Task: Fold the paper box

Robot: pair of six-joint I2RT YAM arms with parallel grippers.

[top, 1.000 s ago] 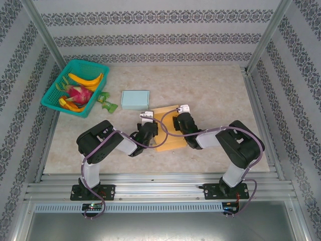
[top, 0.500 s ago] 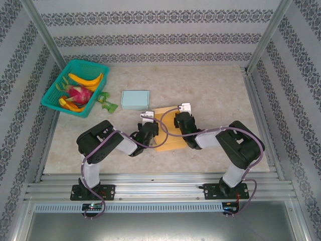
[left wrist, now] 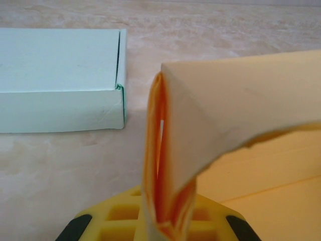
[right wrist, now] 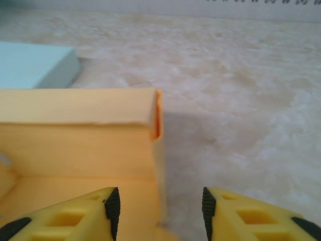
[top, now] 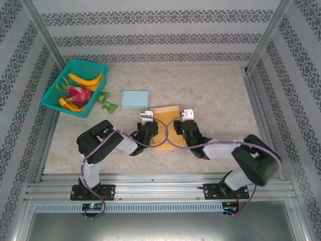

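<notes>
Paper box (top: 166,118) sits half-folded on the tabletop (top: 220,90), its left flap pinched in the closed left fingers (left wrist: 114,223); right fingers (right wrist: 75,216) just reopened and shifted, now apart around its right wall without touching, so probably re-gripping for the next fold.

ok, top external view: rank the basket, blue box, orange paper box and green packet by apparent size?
1. teal basket
2. orange paper box, partly covered, so its full extent is unsure
3. light blue box
4. green packet
</notes>
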